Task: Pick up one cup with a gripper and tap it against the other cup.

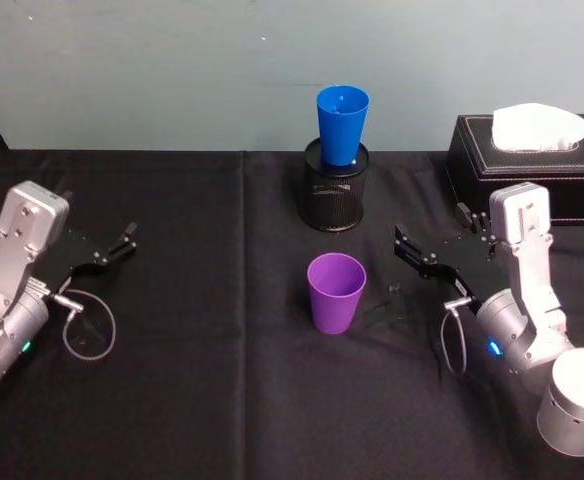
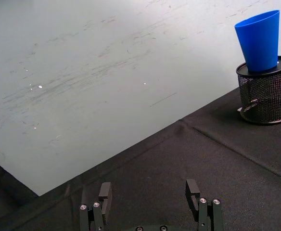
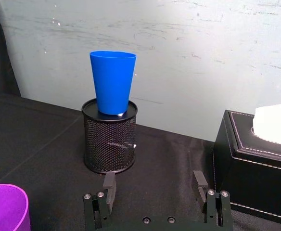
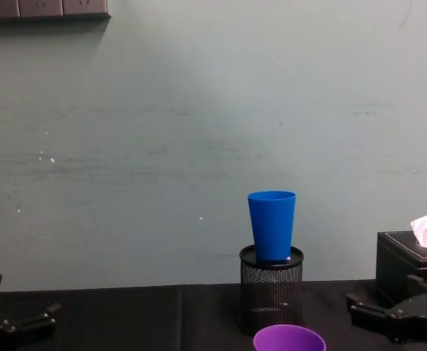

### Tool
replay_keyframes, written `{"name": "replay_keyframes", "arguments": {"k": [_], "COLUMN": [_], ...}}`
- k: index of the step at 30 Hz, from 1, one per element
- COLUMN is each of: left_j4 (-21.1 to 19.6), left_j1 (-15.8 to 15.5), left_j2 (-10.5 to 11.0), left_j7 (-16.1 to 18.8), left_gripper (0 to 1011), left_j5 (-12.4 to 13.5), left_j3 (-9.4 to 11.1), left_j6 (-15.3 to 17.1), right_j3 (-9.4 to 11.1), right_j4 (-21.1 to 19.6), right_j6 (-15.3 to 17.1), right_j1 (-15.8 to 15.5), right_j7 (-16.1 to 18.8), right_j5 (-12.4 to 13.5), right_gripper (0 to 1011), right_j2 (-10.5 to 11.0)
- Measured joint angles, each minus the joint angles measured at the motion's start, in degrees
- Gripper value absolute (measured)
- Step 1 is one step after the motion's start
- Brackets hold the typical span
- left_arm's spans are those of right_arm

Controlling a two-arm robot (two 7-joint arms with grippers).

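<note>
Claws sat on either flank of the black cloth, nothing picked up yet. At far left the left gripper (image 1: pixel 122 243) rested low with fingers spread and empty, well apart from both cups, seemingly parked. Mid-table the purple cup (image 1: pixel 335 292) stood upright on the cloth, rim up. Just behind it the blue cup (image 1: pixel 342 125) stood raised on the mesh pen holder (image 1: pixel 336 190), probably to give a clear tapping target. Right of the purple cup, the right gripper (image 1: pixel 404 250) pointed past it toward the back, fingers parted, holding nothing.
</note>
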Motion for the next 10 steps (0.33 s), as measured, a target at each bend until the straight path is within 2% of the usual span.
{"name": "replay_keyframes", "arguments": {"k": [10], "left_j4": [0.0], "left_j1": [0.0], "left_j2": [0.0], "left_j7": [0.0], "left_gripper": [1005], "left_j5": [0.0], "left_j3": [0.0], "left_j6": [0.0], "right_j3": [0.0], "right_j4": [0.0], "right_j6": [0.0], "right_j1": [0.0], "right_j7": [0.0], "right_j5": [0.0], "right_gripper": [1003], "right_j2": [0.0]}}
